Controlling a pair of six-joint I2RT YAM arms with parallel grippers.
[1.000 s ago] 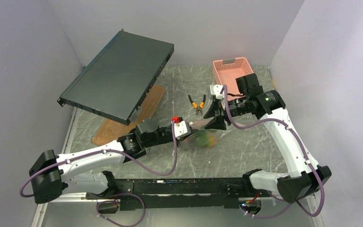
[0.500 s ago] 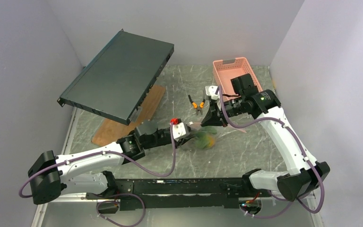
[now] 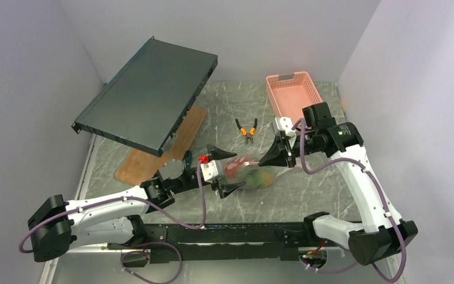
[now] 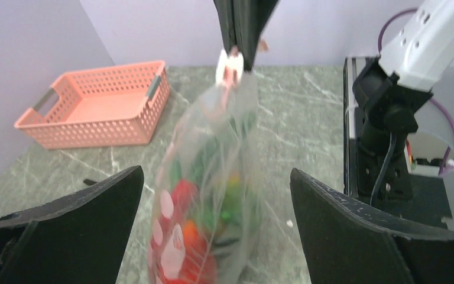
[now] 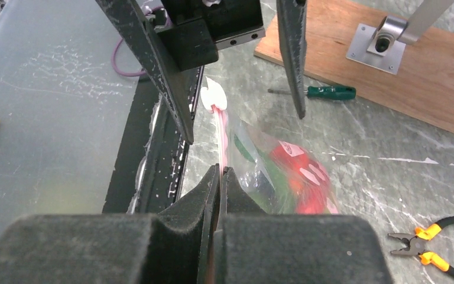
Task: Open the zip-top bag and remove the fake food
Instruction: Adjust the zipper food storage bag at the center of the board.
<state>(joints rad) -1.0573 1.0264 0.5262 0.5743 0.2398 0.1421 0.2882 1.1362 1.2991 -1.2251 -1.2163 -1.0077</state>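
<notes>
Top external view: the right tool [image 3: 266, 161] is clenched on the mouth edge of the zip-top bag [image 3: 249, 176], which sits in the middle of the counter [image 3: 307, 189] between the two arms. The left tool [image 3: 238, 170] is released, spread wide on either side of the bag's near end without touching it. Through the plastic shows the fake food [image 3: 259, 177] (orange-green and red pieces). Orange-handled pliers [image 3: 247, 129] and a pink basket [image 3: 285, 77] lie farther back.

Left wrist view: the bag stands upright between the parted fingers [image 4: 77, 225], its pale pink zip strip [image 4: 230, 65] pinched from above by the right tool. The picture is blurred, so the bag's bottom may or may not touch the counter.

Right wrist view: the shut right tool grips the strip. A green-handled screwdriver [image 5: 325, 92] lies beside a wooden board [image 5: 390, 77].
</notes>
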